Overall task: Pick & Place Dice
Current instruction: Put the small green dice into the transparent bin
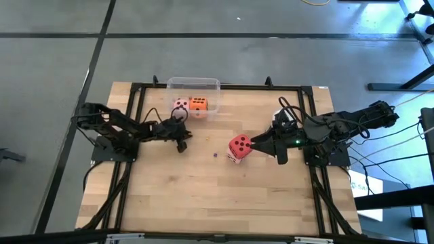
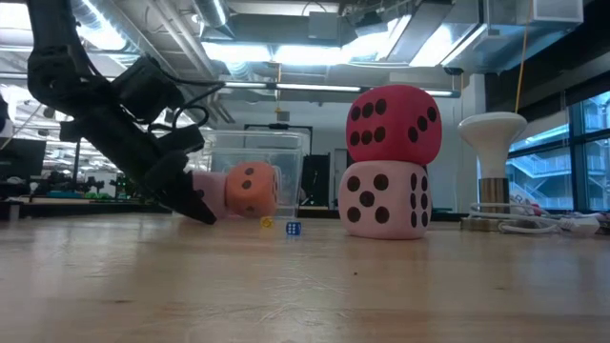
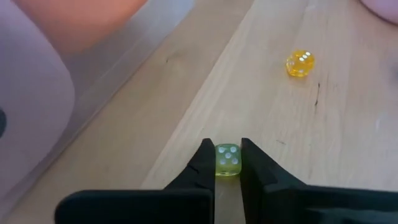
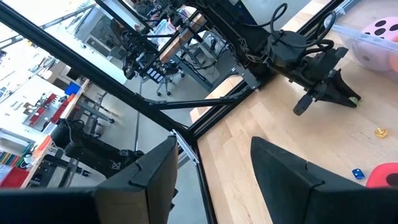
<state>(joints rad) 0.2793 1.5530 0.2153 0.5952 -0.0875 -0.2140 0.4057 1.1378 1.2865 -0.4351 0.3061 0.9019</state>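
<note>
Left pincer (image 3: 227, 163) is clamped on a tiny green die (image 3: 227, 159) down on the surface (image 1: 224, 196) near the clear tub (image 1: 193, 86) — lift straight, gently, so it can't squirt out.

A wooden surface (image 1: 224, 196) sits inside a black frame. At its far edge is a clear plastic tub (image 1: 194, 86) with a pink die (image 1: 180, 106) and an orange die (image 1: 199, 104) in it. The left pincer (image 1: 182, 144) points down just in front of the tub. Near the middle, a red die (image 1: 239, 144) sits on a pale die (image 1: 234, 156), and the right pincer (image 1: 256, 144) is high above the table.
</note>
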